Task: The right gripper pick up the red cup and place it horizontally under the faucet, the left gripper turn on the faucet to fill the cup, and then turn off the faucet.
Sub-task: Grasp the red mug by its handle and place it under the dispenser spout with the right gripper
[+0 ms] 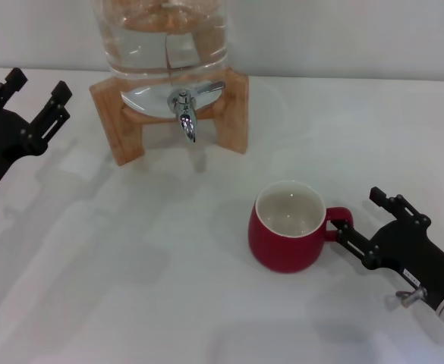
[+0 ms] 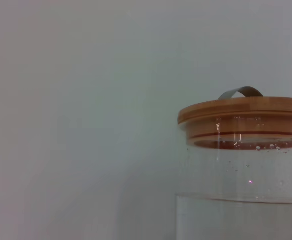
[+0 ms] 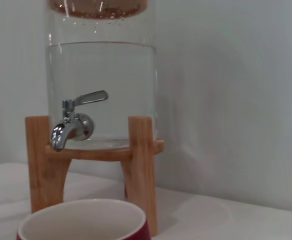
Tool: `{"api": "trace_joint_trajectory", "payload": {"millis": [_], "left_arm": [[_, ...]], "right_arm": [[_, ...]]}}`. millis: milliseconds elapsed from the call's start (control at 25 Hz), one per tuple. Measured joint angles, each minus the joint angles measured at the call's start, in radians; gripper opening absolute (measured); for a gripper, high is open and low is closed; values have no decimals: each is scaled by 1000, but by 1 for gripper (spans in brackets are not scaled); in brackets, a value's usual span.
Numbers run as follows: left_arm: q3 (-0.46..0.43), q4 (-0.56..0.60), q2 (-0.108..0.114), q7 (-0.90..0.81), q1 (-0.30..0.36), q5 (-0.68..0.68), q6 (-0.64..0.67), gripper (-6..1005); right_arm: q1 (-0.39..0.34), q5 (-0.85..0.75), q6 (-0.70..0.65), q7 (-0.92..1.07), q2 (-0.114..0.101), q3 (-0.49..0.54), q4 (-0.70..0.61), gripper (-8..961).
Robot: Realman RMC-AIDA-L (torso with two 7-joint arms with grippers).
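Note:
The red cup stands upright on the white table, its off-white inside empty and its loop handle pointing right. My right gripper sits at the lower right, open, with its fingertips right at the handle; one finger touches or nearly touches it. The cup's rim fills the near edge of the right wrist view. The chrome faucet juts from the glass dispenser at the back, lever level and no water running; it also shows as the faucet beyond the cup. My left gripper hovers open at the far left, away from the faucet.
The glass dispenser holds water and rests on a wooden stand. Its wooden lid with a metal handle shows in the left wrist view. A pale wall stands behind it. White tabletop stretches between stand and cup.

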Motion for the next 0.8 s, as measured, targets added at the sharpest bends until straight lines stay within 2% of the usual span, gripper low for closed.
{"api": "trace_joint_trajectory", "payload": {"millis": [800], "left_arm": [[0, 0, 2, 0, -9, 0, 11, 761]], "right_arm": [[20, 2, 18, 1, 2, 2, 0, 748]]}}
